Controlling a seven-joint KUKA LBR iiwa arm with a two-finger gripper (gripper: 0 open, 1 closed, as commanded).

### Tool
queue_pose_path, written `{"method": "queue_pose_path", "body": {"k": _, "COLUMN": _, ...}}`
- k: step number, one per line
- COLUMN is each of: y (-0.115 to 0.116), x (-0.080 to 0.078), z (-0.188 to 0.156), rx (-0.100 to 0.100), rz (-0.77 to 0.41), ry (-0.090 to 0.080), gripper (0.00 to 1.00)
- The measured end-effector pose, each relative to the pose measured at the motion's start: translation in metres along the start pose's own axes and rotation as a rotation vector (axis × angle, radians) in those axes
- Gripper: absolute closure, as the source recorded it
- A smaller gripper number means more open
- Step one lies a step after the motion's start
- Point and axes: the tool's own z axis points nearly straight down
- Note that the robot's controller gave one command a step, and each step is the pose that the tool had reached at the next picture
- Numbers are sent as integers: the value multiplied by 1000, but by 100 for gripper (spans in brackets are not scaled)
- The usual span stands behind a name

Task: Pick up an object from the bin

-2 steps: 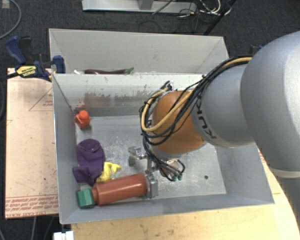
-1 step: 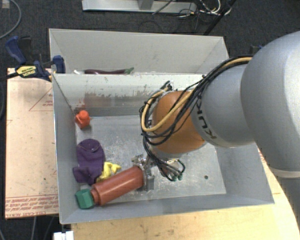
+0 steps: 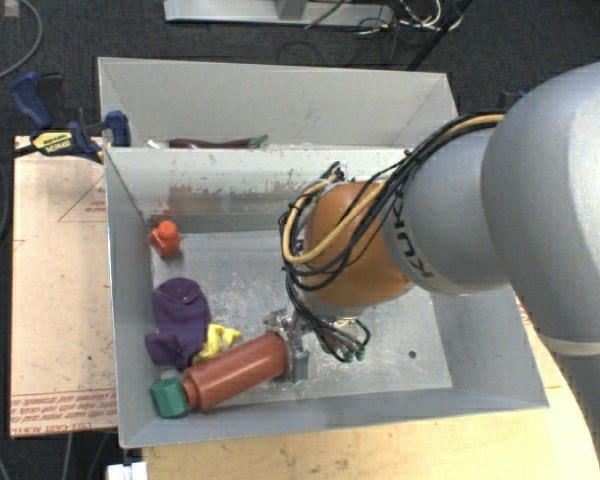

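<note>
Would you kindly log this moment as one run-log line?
gripper: low in bin, at base end of red-brown bottle | nearby: purple cloth, yellow piece

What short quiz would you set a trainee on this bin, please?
1. True or false: the green cap sits on the end of the reddish-brown bottle nearest the hand.
2. Which thing lies nearest the back wall of the bin? A) purple cloth B) small orange piece C) yellow piece
3. Fill in: the yellow piece lies between the purple cloth and the ____.
Key: 1 false, the cap is on the far end; 2 B; 3 bottle.
</note>
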Motion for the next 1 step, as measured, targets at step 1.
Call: {"method": "queue_pose_path", "body": {"k": 1, "y": -14, "x": -21, "z": -135, "rx": 0, "rz": 4, "ry": -3, "gripper": 100}}
